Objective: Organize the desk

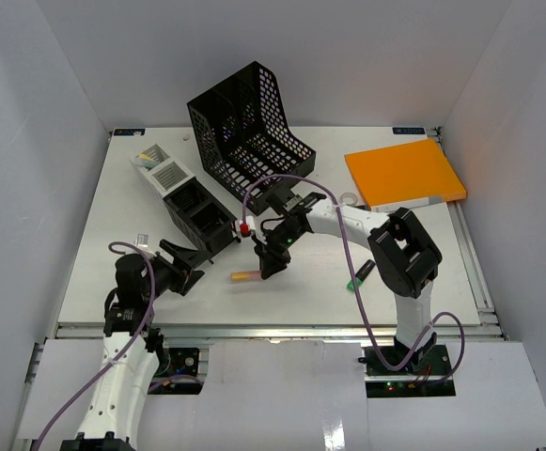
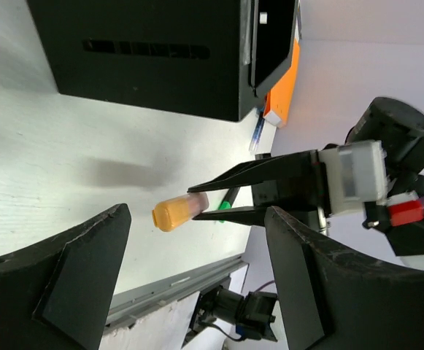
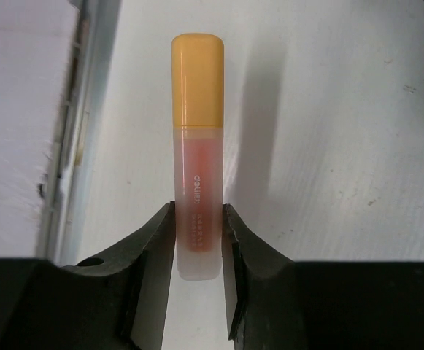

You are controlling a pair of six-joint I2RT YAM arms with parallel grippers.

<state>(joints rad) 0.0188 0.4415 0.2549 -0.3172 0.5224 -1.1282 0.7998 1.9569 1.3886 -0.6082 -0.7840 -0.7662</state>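
Observation:
My right gripper is shut on an orange highlighter with an orange cap, holding it level just above the white desk near its front middle. In the right wrist view the highlighter sits between the fingers, cap pointing away, clamped by its clear end. My left gripper is open and empty, a short way left of the highlighter and facing it. In the left wrist view the highlighter shows between my open left fingers, apart from them.
A black mesh file rack stands at the back. A black compartment organiser with a grey-white section lies left of centre. An orange folder lies at the back right. A green-tipped pen lies right of the gripper.

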